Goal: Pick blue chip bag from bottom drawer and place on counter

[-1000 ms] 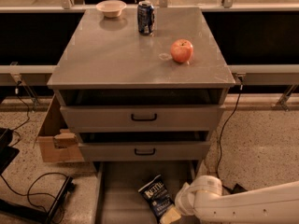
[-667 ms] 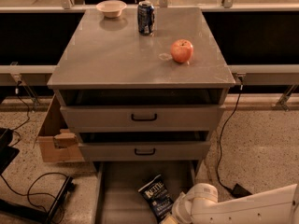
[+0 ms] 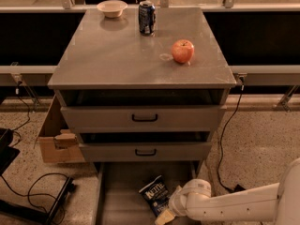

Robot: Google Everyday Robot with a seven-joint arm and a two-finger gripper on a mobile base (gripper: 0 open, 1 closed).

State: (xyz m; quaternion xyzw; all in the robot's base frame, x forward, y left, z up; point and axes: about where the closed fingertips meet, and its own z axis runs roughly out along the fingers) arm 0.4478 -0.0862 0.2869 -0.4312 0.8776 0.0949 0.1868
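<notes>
a: tool [image 3: 165, 214] sits low at the near right of the bottom drawer [image 3: 122, 186], right against the blue chip bag [image 3: 153, 192] lying on the drawer floor.
b: spread or pinching?
a: can't tell. i'd want a firm bite on that crinkly edge, then a straight lift clear of the 2 upper drawers [image 3: 145, 118], onto the desk [image 3: 117, 55] left of the apple [image 3: 183, 51].

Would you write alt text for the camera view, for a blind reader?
A white arm holds its gripper beside the blue chip bag in the open bottom drawer. The counter above holds an apple, a soda can and a bowl.
</notes>
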